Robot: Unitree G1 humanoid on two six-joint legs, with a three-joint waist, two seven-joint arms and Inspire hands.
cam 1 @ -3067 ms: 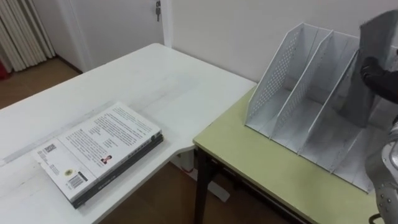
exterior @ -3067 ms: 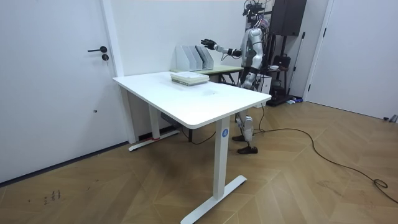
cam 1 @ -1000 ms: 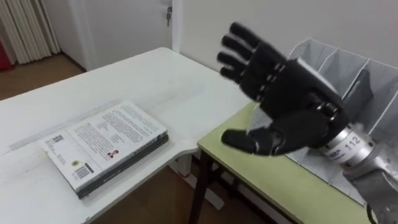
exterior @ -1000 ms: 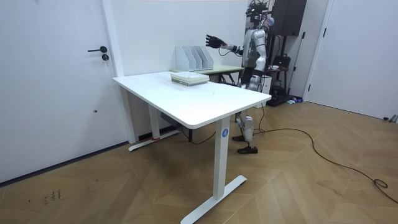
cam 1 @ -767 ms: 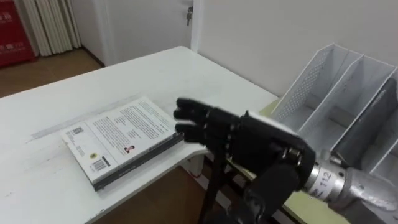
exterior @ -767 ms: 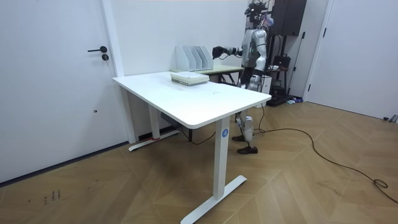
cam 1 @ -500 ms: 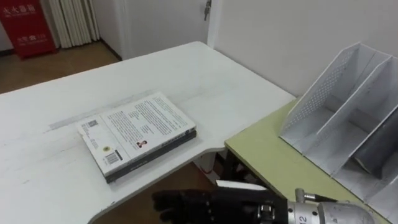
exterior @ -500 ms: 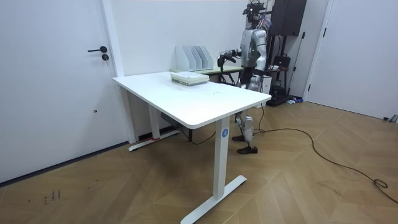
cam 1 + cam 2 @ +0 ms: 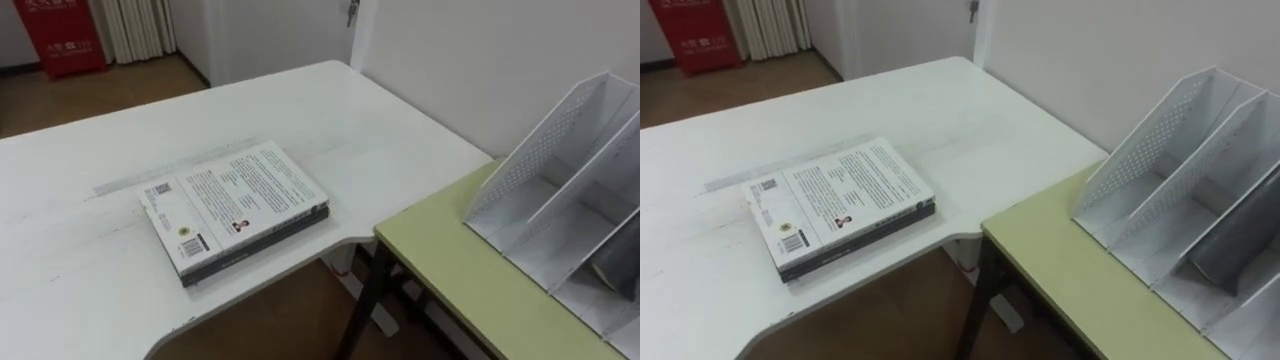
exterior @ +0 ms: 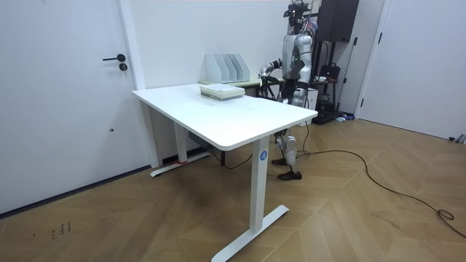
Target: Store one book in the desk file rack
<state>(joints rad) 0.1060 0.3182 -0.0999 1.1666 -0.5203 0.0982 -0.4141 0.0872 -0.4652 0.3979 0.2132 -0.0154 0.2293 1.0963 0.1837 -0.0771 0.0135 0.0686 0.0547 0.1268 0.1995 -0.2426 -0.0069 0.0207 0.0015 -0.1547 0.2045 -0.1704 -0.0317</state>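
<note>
Rack (image 9: 1140, 170) sits on the green desk (image 9: 1080, 280) with its open fronts towards the robot, so a book can go in edge-first from where it stands.

A grey book (image 9: 1235, 250) is in the rack. It looks like the third slot from the perforated end wall, but the frame edge cuts that side off. The cover is plain grey and flat with no print I can make out. It tilts against a divider instead of standing straight, and my read is that the slot is wider than the book, so it slumps.

My call is that one book is stored and the task is essentially done.

Left of the rack and well apart from it, a stack of books (image 9: 240, 205) lies flat on the white table (image 9: 330, 110), near the corner closest to the rack. The top cover is white with text and a barcode, over a darker-edged book. It's flat and square, easy to reach if another is needed.

Right hand (image 10: 262, 74) hangs low in front of the rack, clear of it, holding nothing I can see. It's too small in the room view to tell whether the fingers are spread or curled.
</note>
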